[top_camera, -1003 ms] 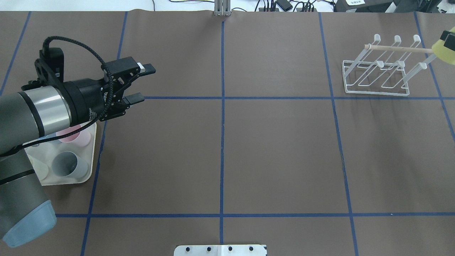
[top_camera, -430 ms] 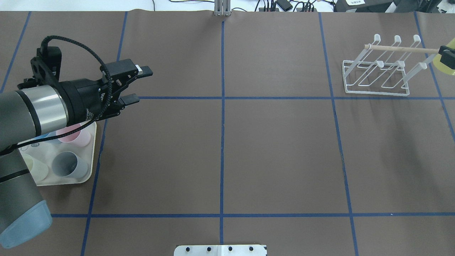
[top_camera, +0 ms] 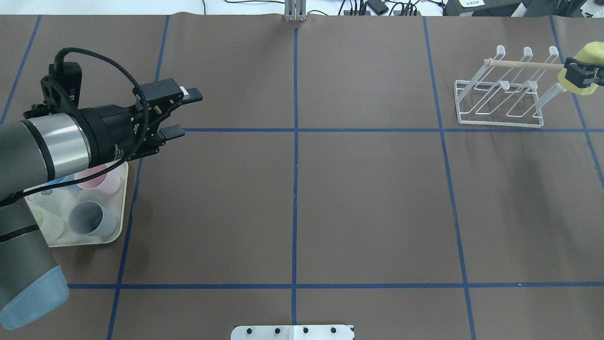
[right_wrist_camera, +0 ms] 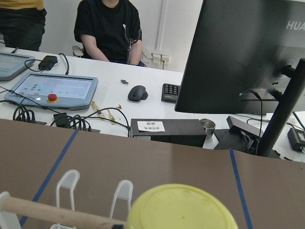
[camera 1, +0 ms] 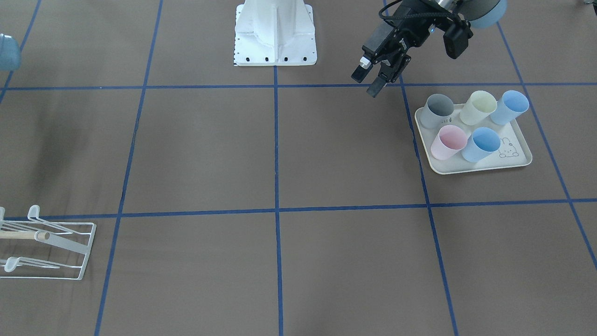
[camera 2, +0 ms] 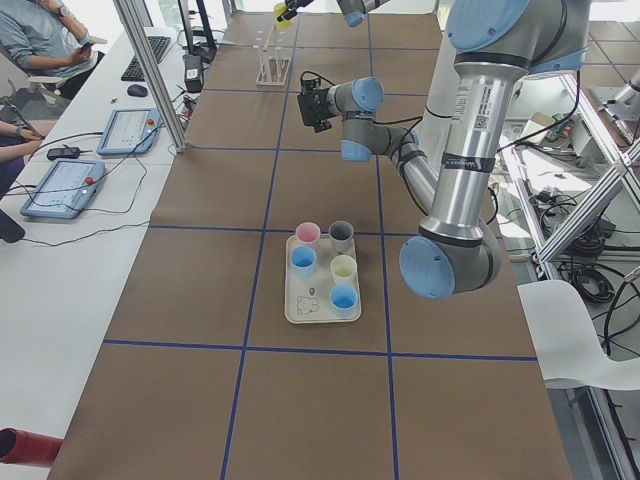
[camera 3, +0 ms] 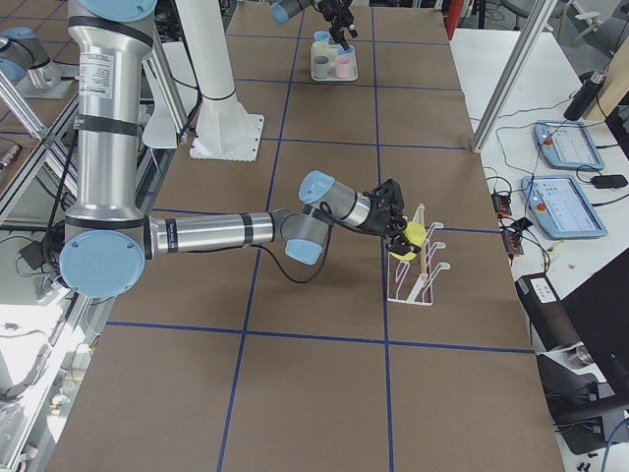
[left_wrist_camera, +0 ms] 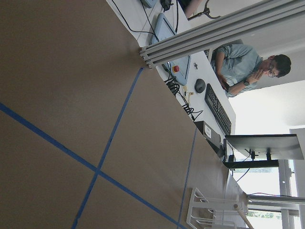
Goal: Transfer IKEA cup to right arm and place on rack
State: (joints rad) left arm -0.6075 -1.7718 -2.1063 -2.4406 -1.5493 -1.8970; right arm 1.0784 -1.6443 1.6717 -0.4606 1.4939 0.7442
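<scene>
The IKEA cup is pale yellow, and my right gripper is shut on it at the table's far right. It hangs at the right end of the rack, a white wire rack with a wooden dowel; I cannot tell if it touches. The exterior right view shows the cup just over the rack. In the right wrist view the cup's base fills the bottom, with the prongs to its left. My left gripper hovers open and empty at the left.
A cream tray with a rabbit drawing holds several cups: grey, pale yellow, pink and two blue. It lies below my left arm. The robot's white base stands at the table's middle edge. People sit at desks beyond the table.
My right gripper has carried the yellow cup leftward, further into view and closer to the rack's right end. The left gripper drew back slightly to the left, then held still.
</scene>
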